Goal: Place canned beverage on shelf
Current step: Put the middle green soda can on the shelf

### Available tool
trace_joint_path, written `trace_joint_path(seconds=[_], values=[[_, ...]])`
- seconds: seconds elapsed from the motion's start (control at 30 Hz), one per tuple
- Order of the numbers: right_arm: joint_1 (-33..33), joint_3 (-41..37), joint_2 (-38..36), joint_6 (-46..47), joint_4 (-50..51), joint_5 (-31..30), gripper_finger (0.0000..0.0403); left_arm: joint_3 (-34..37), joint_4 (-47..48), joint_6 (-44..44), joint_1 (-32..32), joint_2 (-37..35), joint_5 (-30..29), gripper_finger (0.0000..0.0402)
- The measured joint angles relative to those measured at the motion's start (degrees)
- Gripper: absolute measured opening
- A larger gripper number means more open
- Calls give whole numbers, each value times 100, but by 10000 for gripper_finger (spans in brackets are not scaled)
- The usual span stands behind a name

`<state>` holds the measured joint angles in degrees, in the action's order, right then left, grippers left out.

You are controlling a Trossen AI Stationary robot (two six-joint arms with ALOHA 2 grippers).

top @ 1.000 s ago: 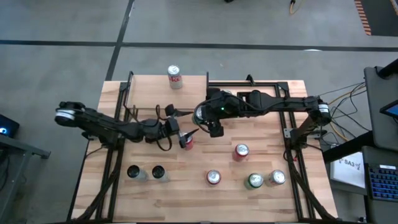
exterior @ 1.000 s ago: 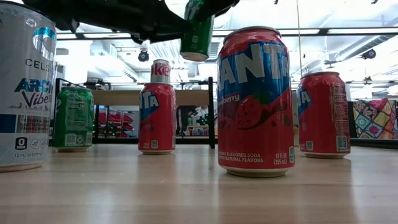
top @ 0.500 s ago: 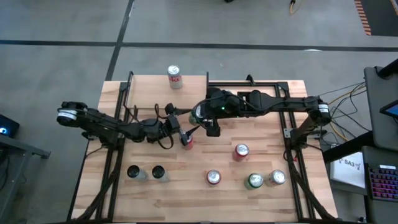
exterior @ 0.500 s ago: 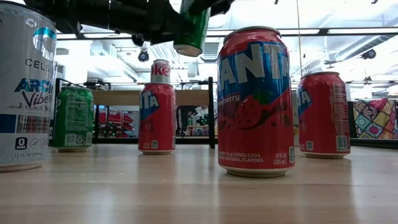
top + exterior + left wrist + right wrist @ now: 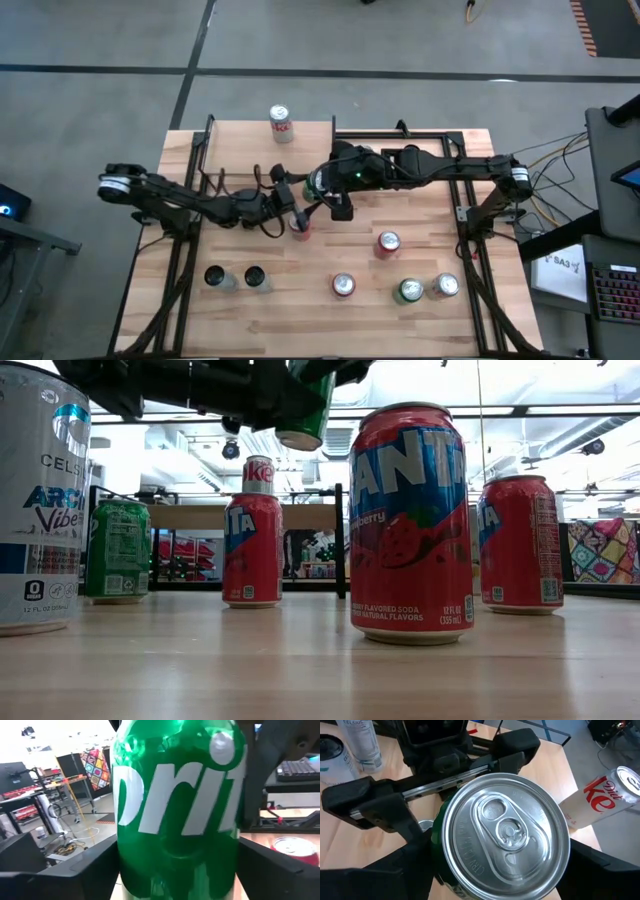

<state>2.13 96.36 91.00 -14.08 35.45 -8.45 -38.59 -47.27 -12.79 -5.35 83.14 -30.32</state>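
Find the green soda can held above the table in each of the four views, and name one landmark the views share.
High view: green can at table centre, between the two end effectors.
Low view: green can at top centre, lifted above the standing cans.
Left wrist view: green can fills the middle.
Right wrist view: its silver top fills the centre.
Shared landmark: the white Diet Coke can on the shelf.

A red-topped soda can (image 5: 388, 243) stands about mid-desk (image 5: 300, 320). Nearer the front edge than it, three cans form a row: another red one (image 5: 343, 286) to its left, a green can (image 5: 409, 291) just beside a silver can (image 5: 445, 286) to its right. A further red can (image 5: 300, 228) stands to its left, and two dark-topped cans (image 5: 214, 276) (image 5: 254, 277) sit well apart from it, far left. A keyboard (image 5: 612, 291) lies off the desk to its right.
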Motion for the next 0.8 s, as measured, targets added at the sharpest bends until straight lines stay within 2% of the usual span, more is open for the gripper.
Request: trace_joint_path(seconds=[0.1,0.3,0.57,0.7,0.8], values=[[0,-4,0,-25,23,-6,307,-18,-6,-3,1,41,-31,287],[0,-4,0,-51,-111,-14,355,-22,69,-16,-2,41,-89,287],[4,-4,-72,-89,-224,-220,362,17,62,-40,47,38,-517,287],[2,0,-164,-88,-220,-627,364,114,-231,-35,130,32,-623,287],[7,0,-271,-40,-213,-671,364,265,-648,-26,238,32,-623,287]])
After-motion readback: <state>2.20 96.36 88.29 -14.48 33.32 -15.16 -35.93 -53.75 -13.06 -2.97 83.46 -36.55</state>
